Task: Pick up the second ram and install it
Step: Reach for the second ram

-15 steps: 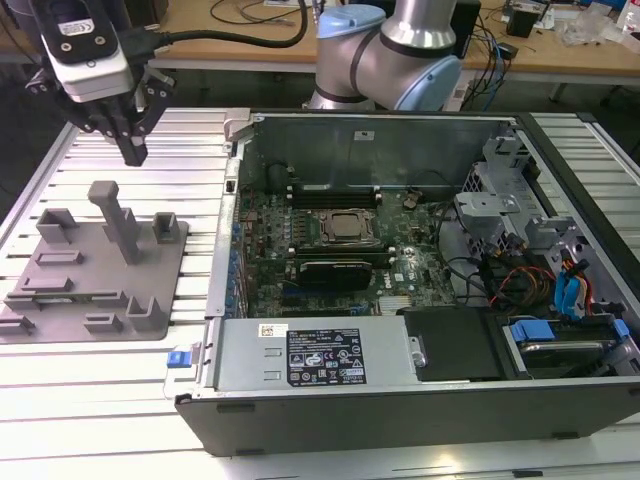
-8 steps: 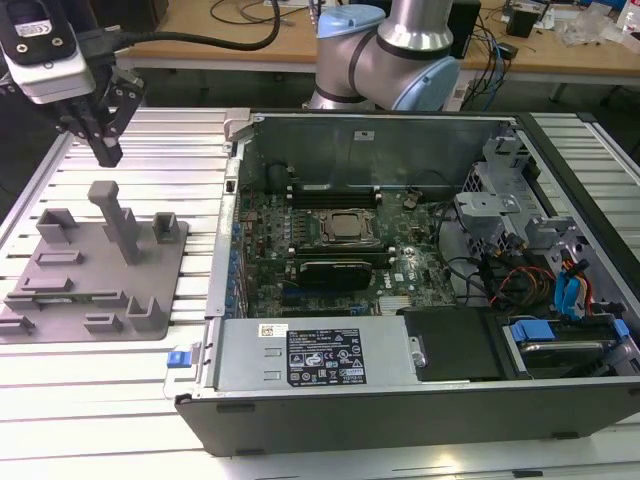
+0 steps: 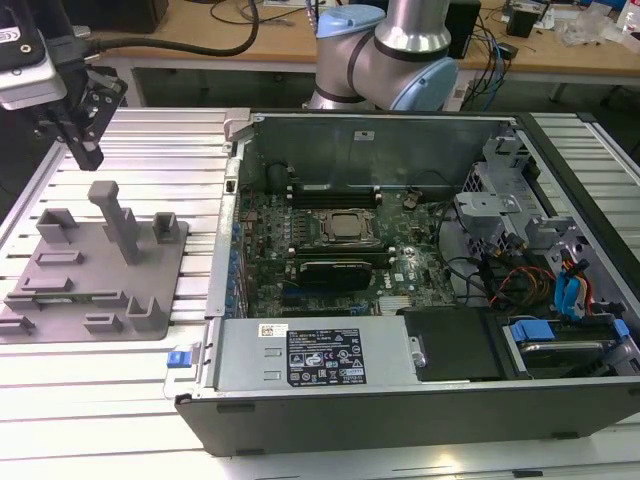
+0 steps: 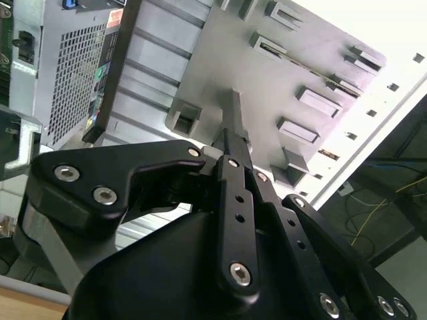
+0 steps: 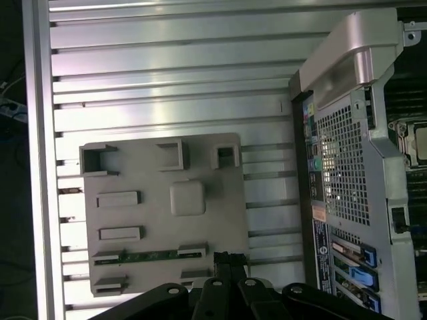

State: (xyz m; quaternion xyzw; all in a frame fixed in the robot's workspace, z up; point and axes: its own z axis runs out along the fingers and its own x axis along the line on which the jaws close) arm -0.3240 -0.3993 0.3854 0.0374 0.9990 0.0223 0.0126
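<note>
The second ram [image 5: 150, 254] is a slim green stick standing on edge in a holder on the grey plastic tray [image 5: 220, 193]. In the exterior view, the ram [image 3: 85, 297] stands near the tray's [image 3: 150, 265] front. The gripper [image 3: 88, 155] hangs well above the table behind the tray, at the exterior view's far left. Its black fingers are shut with nothing between them. In the first wrist view the gripper [image 5: 228, 260] appears over the tray edge beside one end of the stick. In the second wrist view the gripper [image 4: 231, 137] points down at the tray [image 4: 267, 100].
An open computer case [image 3: 300, 385] lies at the exterior view's right of the tray, with the CPU socket [image 3: 346, 228] and long black slots [image 3: 335, 190] on its motherboard. A tall peg [image 3: 118, 215] and several blocks rise from the tray. The ribbed metal table [image 3: 180, 150] surrounds both.
</note>
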